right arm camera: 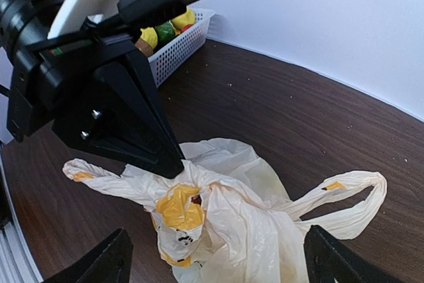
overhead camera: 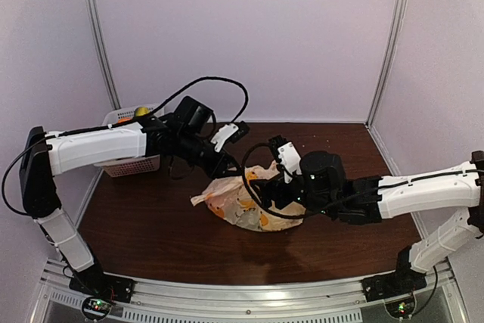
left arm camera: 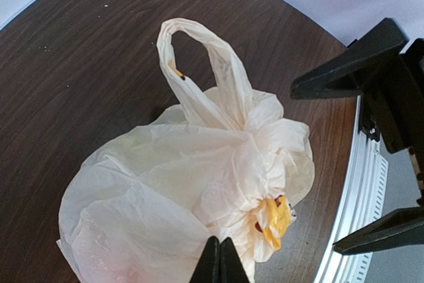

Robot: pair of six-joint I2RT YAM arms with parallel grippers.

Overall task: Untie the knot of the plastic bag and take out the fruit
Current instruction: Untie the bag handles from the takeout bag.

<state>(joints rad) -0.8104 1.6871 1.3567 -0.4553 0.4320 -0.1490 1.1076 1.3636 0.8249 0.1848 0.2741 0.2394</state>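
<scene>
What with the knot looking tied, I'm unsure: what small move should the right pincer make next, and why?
Probably shift the open right pincer onto the free handle loop and close: the shut left pincer pins the plastic bag by the knot, which looks tied.

- Plastic bag: thin cream film, translucent, heavily crinkled, with a soft sheen; the orange-yellow print patches looked matt.
- Table: dark brown wood grain, smooth, low gloss.
- Basket: white moulded plastic, slotted walls, matt.
- Left arm's shell: white plastic, smooth, glossy.
- Left gripper: black hard plastic, matt.
- Rail at the near edge: bare ribbed metal, dull shine.
</scene>
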